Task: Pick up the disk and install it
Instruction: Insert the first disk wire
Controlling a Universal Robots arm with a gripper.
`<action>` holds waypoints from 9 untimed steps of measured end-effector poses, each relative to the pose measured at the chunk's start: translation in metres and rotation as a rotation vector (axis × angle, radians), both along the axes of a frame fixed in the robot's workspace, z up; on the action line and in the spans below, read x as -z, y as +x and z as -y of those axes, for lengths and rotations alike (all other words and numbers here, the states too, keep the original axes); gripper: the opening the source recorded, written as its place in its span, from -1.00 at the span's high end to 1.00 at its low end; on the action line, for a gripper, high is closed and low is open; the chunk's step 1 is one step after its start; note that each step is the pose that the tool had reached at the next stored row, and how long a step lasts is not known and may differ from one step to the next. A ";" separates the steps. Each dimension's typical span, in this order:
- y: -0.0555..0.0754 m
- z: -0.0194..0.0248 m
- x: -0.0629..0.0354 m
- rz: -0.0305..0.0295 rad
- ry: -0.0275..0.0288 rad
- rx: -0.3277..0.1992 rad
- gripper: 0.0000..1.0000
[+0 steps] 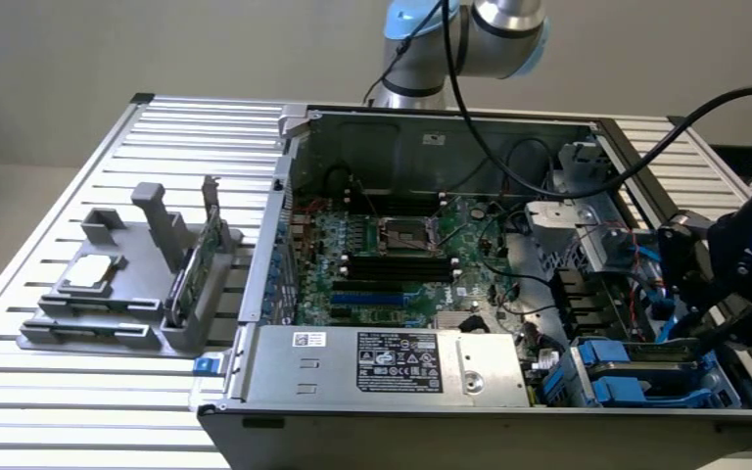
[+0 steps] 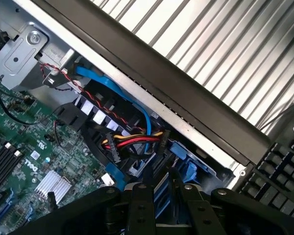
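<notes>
On my exterior feed, starting at its left, the slatted worktop (image 1: 89,411) carries a grey holder (image 1: 115,318). A small silver chip (image 1: 93,274) lies flat on the holder and a green card (image 1: 191,279) stands on edge beside it. In the middle sits the open computer case (image 1: 481,436). Its motherboard (image 1: 390,259) lies flat on the floor and the labelled power supply (image 1: 390,362) runs along the near wall. At the exterior view's right are the blue drive bays (image 1: 637,377). The arm (image 1: 468,39) rises behind the case and bends round, so its black wrist end hangs over that right side, tilted down into the case.

My wrist feed adds the close detail (this is the one I steer by). The hand (image 2: 162,195) has its fingers (image 2: 138,205) part open and empty, and I see blue bay plastic between them. The hand is by the case's side wall, over the blue bay plastic. It is near a red, yellow and black cable bundle (image 2: 132,142) and a blue cable (image 2: 137,105). A finned heat sink (image 2: 52,183) stands on the green board. Past the case wall, a black keyboard (image 2: 281,164) lies on the slats.
</notes>
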State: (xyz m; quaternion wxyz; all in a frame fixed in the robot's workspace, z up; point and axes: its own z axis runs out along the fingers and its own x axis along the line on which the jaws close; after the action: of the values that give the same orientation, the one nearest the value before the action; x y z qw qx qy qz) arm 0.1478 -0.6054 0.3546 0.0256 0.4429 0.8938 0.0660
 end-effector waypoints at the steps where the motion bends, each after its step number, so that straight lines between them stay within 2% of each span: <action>1: 0.000 0.0000 0.0001 -0.0004 0.0064 0.002 0.47; 4: 0.001 0.0000 0.0004 -0.0004 0.0270 0.009 0.47; 9: 0.006 0.0000 0.0006 -0.0005 0.0555 0.015 0.47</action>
State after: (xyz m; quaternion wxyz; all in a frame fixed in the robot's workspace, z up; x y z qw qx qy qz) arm 0.1534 -0.6054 0.3541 0.0135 0.4500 0.8883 0.0905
